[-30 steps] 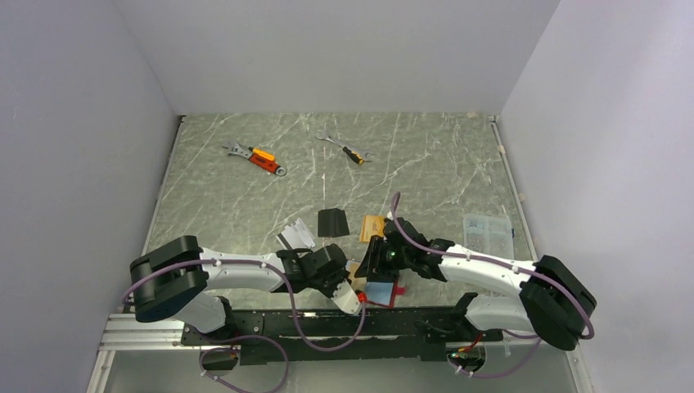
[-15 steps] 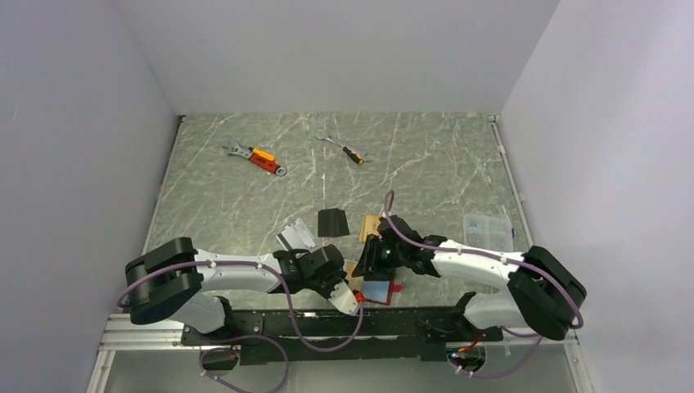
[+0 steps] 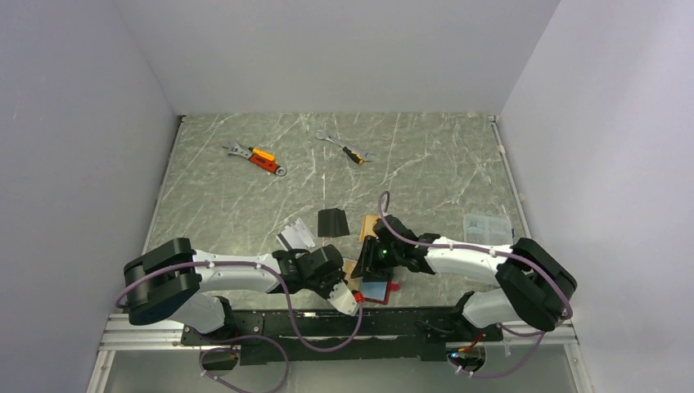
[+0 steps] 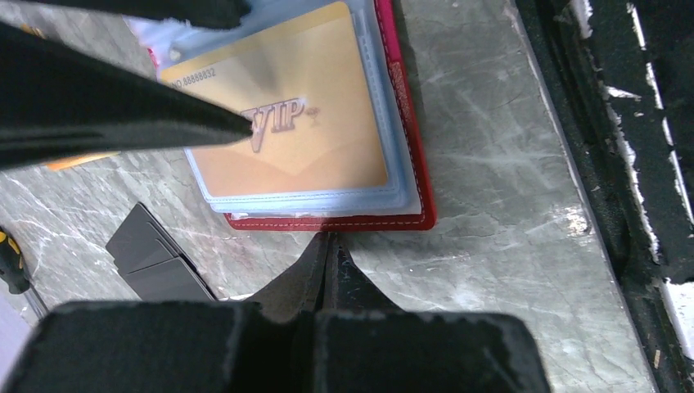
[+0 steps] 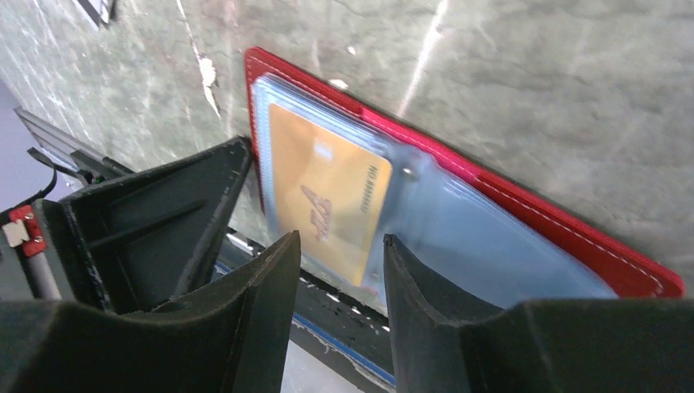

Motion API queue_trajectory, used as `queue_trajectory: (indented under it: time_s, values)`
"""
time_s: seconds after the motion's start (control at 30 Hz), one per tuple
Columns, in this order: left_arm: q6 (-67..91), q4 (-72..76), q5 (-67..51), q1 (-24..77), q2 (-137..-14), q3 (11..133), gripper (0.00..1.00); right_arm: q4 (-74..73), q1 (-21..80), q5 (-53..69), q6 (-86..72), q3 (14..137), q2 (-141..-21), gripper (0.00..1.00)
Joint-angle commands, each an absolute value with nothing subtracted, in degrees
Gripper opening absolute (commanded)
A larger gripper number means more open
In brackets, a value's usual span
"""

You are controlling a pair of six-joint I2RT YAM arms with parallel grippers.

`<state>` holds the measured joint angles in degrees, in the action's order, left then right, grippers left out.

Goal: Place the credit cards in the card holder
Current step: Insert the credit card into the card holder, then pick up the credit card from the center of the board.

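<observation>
While the left gripper has its jaws pressed together, the joined tip sits right at the red border of the card holder; whether it makes contact I cannot tell. Right gripper: jaws apart, nothing pinched between them, poised over the open holder. From the left wrist, one dark finger of the right gripper reaches across, with its point over the gold card.

That card, lettered VIP, lies inside a pale blue-grey pocket. The holder lies open and flat on the marbled table, at the near edge between the two wrists.

Loose cards just beyond it:
- black card
- silver-grey card
- another orange-gold card, partly under the right arm

An orange-handled wrench and a bare silver one lie well apart, toward the far side.
</observation>
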<state>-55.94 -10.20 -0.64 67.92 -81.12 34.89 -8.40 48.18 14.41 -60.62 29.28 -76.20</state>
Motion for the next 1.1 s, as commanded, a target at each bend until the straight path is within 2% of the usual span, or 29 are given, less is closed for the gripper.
queue_trajectory:
  time_s: [0.0, 0.2, 0.3, 0.37, 0.53, 0.73, 0.8, 1.07]
  values:
    - [-54.1, -13.2, -2.8, 67.8, -79.8, 34.9, 0.0, -6.7, 48.5, 14.3, -59.4, 33.8, -78.2, 0.44]
    - [-52.3, -18.6, -4.8, 61.1, -73.3, 37.6, 0.0, -16.1, 47.0, 12.8, -55.7, 36.2, -72.8, 0.46]
    - [-51.8, -25.0, -9.5, 53.1, -68.0, 40.8, 0.12, -18.4, 44.6, 13.0, -53.9, 37.1, -69.4, 0.47]
    - [-53.0, -26.3, -11.4, 47.5, -64.6, 40.9, 0.15, -19.5, 42.8, 13.4, -51.5, 39.4, -69.1, 0.47]
    - [-58.1, -24.5, -12.5, 34.7, -62.6, 37.0, 0.16, -19.0, 42.1, 16.2, -46.7, 49.3, -77.2, 0.46]
    - [-61.1, -19.4, -14.5, 25.0, -68.3, 33.6, 0.08, -12.8, 43.1, 20.2, -44.8, 58.1, -90.2, 0.44]
    - [-61.7, -19.4, -15.8, 23.0, -69.3, 33.9, 0.05, -12.1, 43.7, 21.0, -44.1, 60.9, -94.0, 0.43]
    - [-62.4, -19.3, -20.3, 21.5, -70.0, 34.2, 0.04, -5.5, 44.5, 24.6, -45.1, 67.4, -105.1, 0.42]
